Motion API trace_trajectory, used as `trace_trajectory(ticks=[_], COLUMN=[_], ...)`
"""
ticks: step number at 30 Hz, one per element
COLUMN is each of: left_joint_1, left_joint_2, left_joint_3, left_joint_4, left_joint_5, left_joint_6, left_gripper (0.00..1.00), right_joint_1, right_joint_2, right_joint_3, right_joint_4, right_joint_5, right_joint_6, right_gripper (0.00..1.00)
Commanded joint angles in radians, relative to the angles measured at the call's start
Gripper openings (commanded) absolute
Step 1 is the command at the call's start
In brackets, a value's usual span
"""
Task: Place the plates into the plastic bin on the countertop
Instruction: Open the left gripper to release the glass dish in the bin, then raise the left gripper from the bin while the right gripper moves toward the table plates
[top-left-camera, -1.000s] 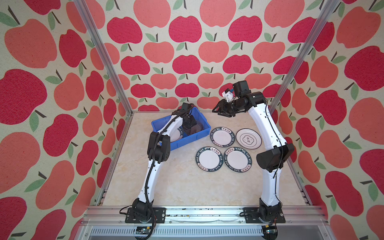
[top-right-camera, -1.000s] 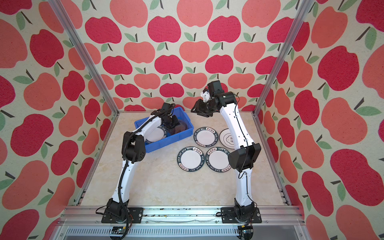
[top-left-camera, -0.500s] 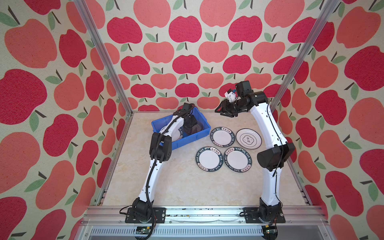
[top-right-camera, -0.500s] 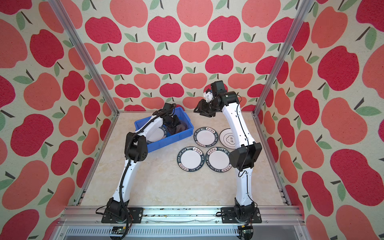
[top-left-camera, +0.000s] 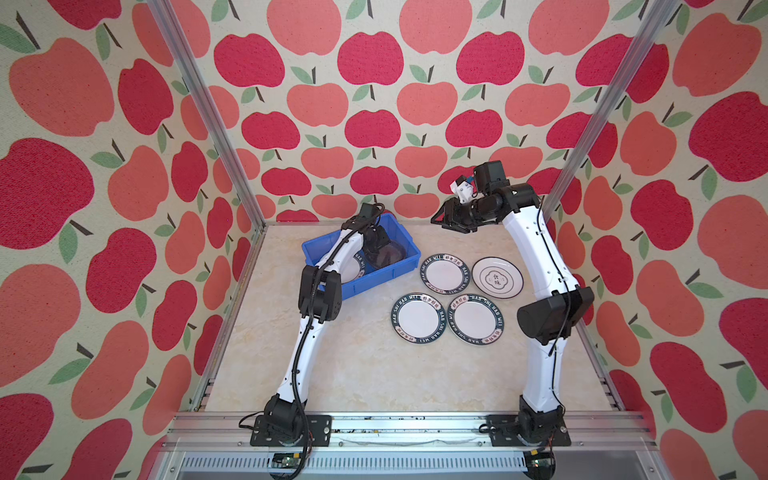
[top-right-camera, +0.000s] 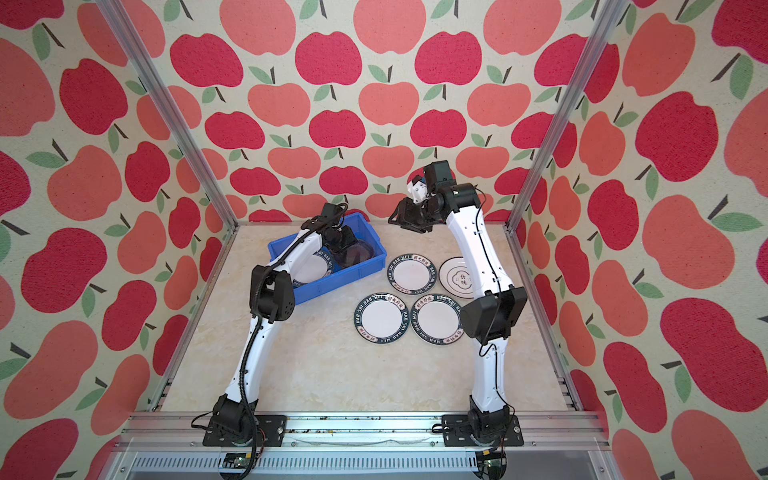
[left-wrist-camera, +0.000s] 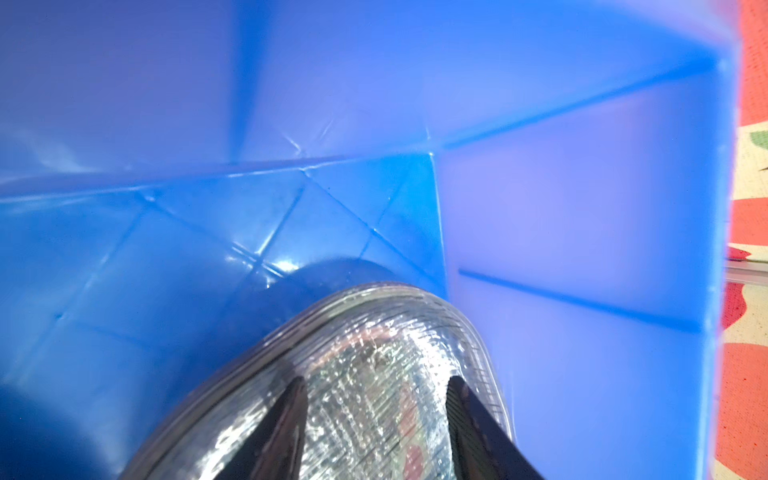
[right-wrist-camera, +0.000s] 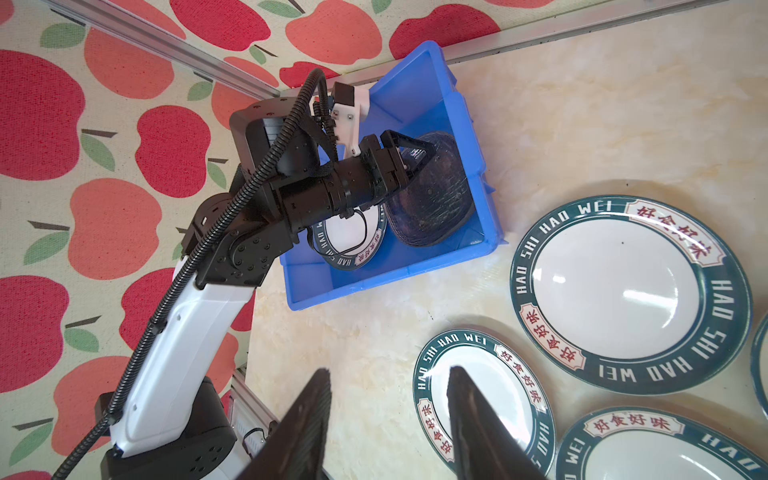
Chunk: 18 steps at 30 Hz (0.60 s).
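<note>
Surface: beige marbled countertop (top-left-camera: 365, 374) inside aluminium rails.
Near pair: near-left lettered plate (top-left-camera: 418, 318) and near-right lettered plate (top-left-camera: 476, 318) lie flat, just beside each other.
Far pair: far lettered plate (top-left-camera: 445, 274) and black-ringed plate (top-left-camera: 497, 277) lie side by side just behind them.
Blue bin: blue plastic bin (top-left-camera: 376, 280) sits left of the four plates. Its long axis slants from near-left to far-right.
Bin contents: binned lettered plate (right-wrist-camera: 349, 237) is in the left half and a dark glass plate (right-wrist-camera: 432, 199) in the right half. Whether more glass ones are stacked under it cannot be told.
Left fingers: left fingers (left-wrist-camera: 286, 424) are inside the bin, parted over the glass plate. Its broad face shows between them, so they are not pinching it.
Right fingers: right fingers (right-wrist-camera: 473, 424) are parted and empty, hovering high over the far edge, behind the far pair.
Count: four plates are on the surface, three lettered and one ringed. The bin holds one lettered plate and at least one glass plate.
Key relation: the four loose plates lie below the right fingers and toward that arm's base, so the right arm looks nearer. They are round, so no long axis limits the approach. The bin is to their left.
</note>
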Motion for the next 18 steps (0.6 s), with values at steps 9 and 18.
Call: trace_trajectory(ticks=[9,18], left_joint_1=[-0.017,-0.153], left_joint_2=[-0.304,-0.945], left_joint_3=[-0.188,-1.001], left_joint_4=[0.14,0.39], left_joint_5=[-0.018,-0.027], left_joint_6=[0.192,0.155], left_gripper=[0.73,0.99], right_joint_1=[0.116,0.219], right_joint_2=[-0.445,-0.769], right_joint_3=[-0.645,-1.061], right_joint_4=[0.504,0.575], right_joint_5=[0.168,0.256], right_joint_6=[-0.021,0.036], right_gripper=[0.5,0.5])
